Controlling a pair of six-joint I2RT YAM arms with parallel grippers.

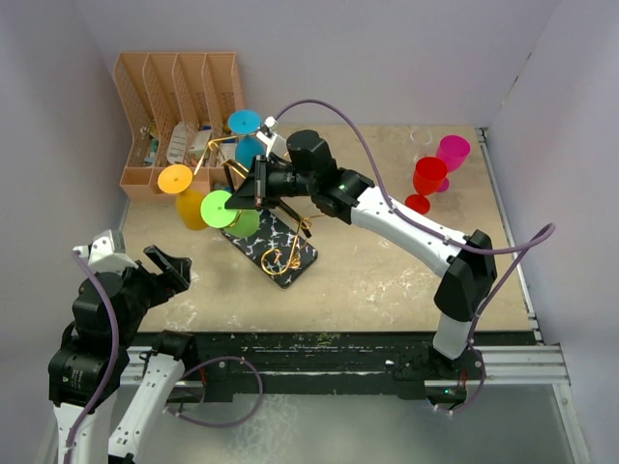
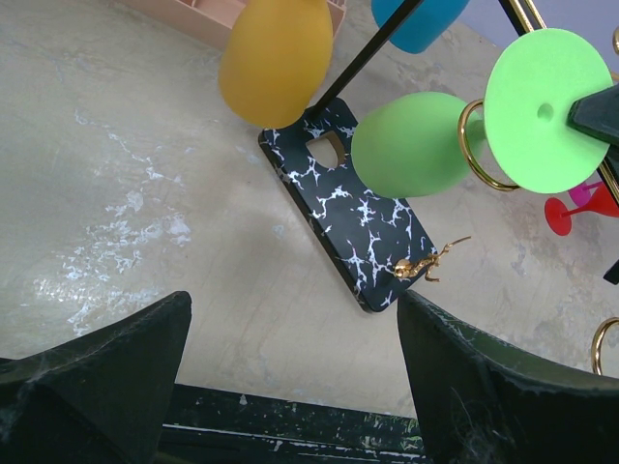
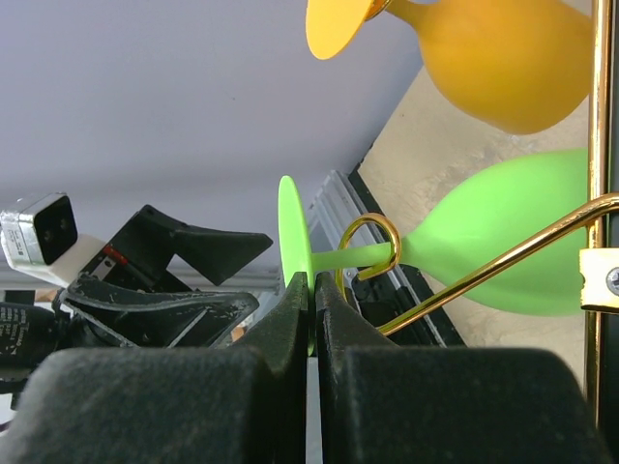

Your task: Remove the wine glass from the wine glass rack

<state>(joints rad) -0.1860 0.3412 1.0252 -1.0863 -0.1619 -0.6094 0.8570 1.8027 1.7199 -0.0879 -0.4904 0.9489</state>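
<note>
Closest to the right wrist camera, the two black fingers of the right gripper (image 3: 311,290) are pressed together, pinching the thin rim of the round foot of the green wine glass (image 3: 503,246). That glass lies nearly sideways on the wine glass rack (image 1: 290,244). Its stem passes through a curled gold loop, with the foot on the gripper's side and the bowl on the other, above the rack's black, white-veined base. Seen from above, the rack stands left of the middle of the table (image 1: 387,280). An orange glass (image 1: 177,181) and a blue glass (image 1: 244,124) hang on other arms of it, and an orange-brown file organiser (image 1: 179,101) sits just behind in the far left corner. A red glass (image 1: 428,176) and a magenta glass (image 1: 452,152) stand upright near the far right corner, well apart from the rack. The left gripper (image 1: 171,269) hovers at the near left edge, its jaws spread wide and holding nothing, pointed toward the rack.
</note>
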